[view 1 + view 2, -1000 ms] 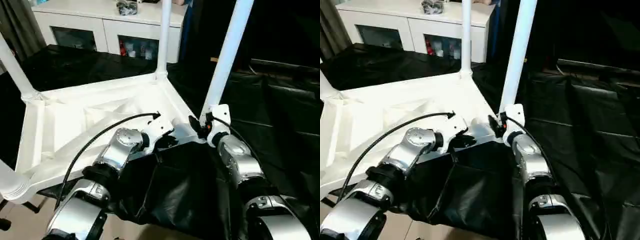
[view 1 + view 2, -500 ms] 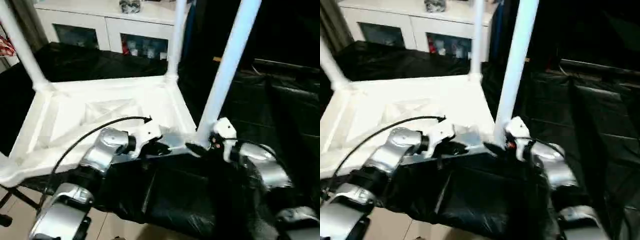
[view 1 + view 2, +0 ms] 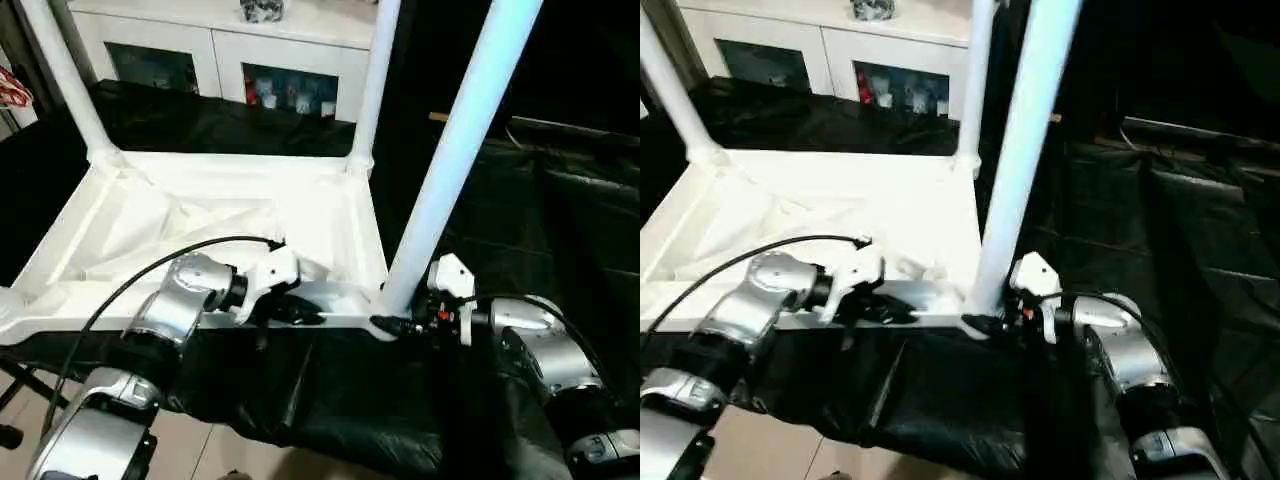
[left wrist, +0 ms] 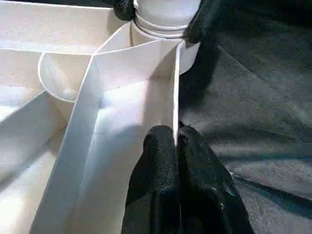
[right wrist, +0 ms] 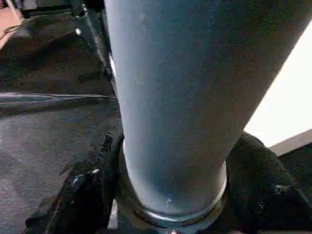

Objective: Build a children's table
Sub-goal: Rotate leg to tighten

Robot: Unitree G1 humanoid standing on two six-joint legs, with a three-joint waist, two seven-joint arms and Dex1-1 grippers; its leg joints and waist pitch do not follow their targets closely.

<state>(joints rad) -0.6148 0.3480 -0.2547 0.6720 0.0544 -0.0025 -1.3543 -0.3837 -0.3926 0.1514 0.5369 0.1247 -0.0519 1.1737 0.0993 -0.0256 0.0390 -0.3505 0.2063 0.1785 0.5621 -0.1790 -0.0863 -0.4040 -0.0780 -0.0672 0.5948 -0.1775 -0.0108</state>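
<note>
The white children's table (image 3: 230,215) lies upside down on black cloth, ribbed underside up. Three of its legs stand upright in view: far left (image 3: 70,85), far right (image 3: 372,90) and near right (image 3: 450,160). My left gripper (image 3: 300,312) is shut on the thin near rim wall (image 4: 174,97) of the top, with the fingers (image 4: 165,161) pinched on both sides. My right gripper (image 3: 395,322) is shut on the base of the near right leg (image 5: 170,97), just above its corner socket, with a black finger (image 5: 258,170) on each side.
A white cabinet with glass doors (image 3: 250,60) stands behind the table. Black cloth (image 3: 560,200) covers the work surface to the right and hangs over its front edge (image 3: 330,400). Tan floor (image 3: 200,450) shows below. A red item (image 3: 10,90) sits at the left edge.
The table has swung round, so its near edge now runs level across the view and its near right corner sits closer to me. Both grippers kept their holds. The camera also shifted.
</note>
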